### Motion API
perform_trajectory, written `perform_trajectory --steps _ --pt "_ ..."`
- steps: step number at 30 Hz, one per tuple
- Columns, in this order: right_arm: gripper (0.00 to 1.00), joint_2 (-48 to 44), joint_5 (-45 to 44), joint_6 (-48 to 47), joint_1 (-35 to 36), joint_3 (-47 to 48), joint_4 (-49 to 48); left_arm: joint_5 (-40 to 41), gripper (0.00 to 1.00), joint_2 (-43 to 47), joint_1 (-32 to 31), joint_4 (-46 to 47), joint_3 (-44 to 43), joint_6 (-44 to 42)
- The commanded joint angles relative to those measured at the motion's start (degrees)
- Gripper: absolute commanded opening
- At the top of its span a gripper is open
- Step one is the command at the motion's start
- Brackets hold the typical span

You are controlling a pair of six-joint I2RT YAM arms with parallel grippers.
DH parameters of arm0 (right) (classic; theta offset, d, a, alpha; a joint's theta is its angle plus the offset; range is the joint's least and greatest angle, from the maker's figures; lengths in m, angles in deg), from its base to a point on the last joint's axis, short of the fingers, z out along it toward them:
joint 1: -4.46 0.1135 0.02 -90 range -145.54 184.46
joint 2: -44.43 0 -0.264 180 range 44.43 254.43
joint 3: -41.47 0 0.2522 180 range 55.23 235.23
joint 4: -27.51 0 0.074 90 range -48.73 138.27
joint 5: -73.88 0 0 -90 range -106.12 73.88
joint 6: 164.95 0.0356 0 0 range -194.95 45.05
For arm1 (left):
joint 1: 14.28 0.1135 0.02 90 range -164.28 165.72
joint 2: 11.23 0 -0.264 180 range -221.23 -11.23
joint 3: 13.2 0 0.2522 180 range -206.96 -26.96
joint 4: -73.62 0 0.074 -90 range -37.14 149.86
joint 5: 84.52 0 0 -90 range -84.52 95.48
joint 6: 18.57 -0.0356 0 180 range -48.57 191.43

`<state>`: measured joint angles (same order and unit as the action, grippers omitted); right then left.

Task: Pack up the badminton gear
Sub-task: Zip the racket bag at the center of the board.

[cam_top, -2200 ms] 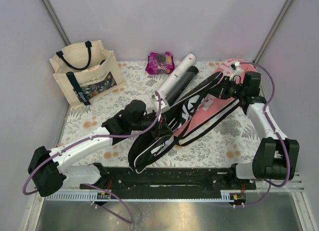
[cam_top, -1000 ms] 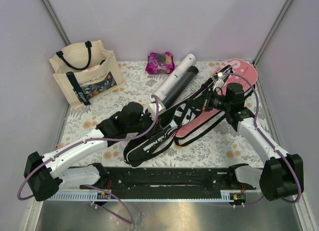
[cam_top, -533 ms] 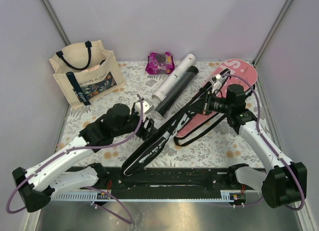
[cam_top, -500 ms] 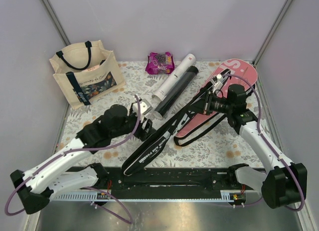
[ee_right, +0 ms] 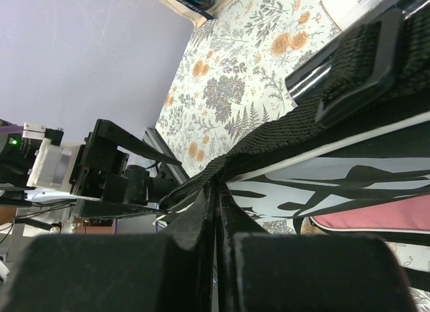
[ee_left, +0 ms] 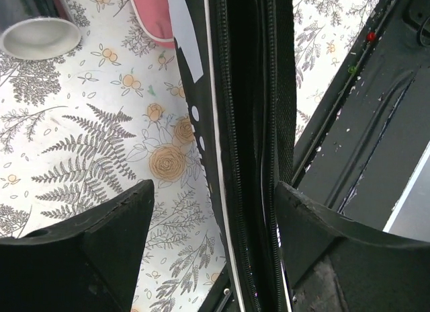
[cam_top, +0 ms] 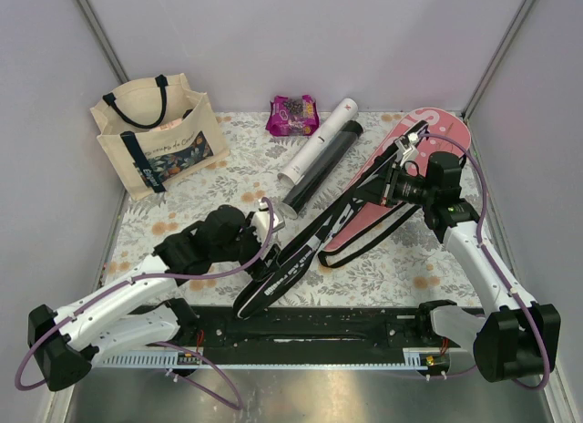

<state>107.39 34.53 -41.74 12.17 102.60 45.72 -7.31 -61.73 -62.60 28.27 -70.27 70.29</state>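
A long black racket-shaped cover with white edges (cam_top: 291,263) hung slanting above the flowery tablecloth (cam_top: 410,259). It ran from about 6 o'clock, close to the arms, up toward 2 o'clock. Its far end was held up above a pink racket-shaped cover (cam_top: 446,124) at 2 o'clock. The left gripper (cam_top: 271,224) was by the black cover's lower half, on its 9 o'clock side. Its fingers (ee_left: 101,245) were spread wide apart, with the cover's zip edge showing between them, and I could not tell if they touched it. The right gripper (cam_top: 398,168) was at 2 o'clock with its fingers pressed together, pinching a black woven strap (ee_right: 295,124) on the black cover. A long white tube (cam_top: 321,139) and a long black tube (cam_top: 323,166) lay side by side near 12 o'clock. A small purple-pink snack packet (cam_top: 293,115) lay just behind them. A cream canvas tote bag with navy handles (cam_top: 155,136) stood at 10 o'clock.
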Motion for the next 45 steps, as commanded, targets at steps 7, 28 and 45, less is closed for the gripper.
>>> perform_trajectory --steps 7,28,45 --pt "0.0 -1.26 2.08 -0.43 -1.37 3.78 -3.04 -5.4 0.75 -2.49 -0.03 1.8 -0.46 -0.35" --pt "0.0 -7.94 -0.29 1.85 5.12 -2.63 -0.58 -6.1 0.0 -7.24 -0.2 9.44 -5.38 5.8" --pt "0.0 -3.64 -11.53 6.86 28.05 -5.89 -8.83 0.84 0.0 -13.22 -1.25 23.5 -8.72 12.57"
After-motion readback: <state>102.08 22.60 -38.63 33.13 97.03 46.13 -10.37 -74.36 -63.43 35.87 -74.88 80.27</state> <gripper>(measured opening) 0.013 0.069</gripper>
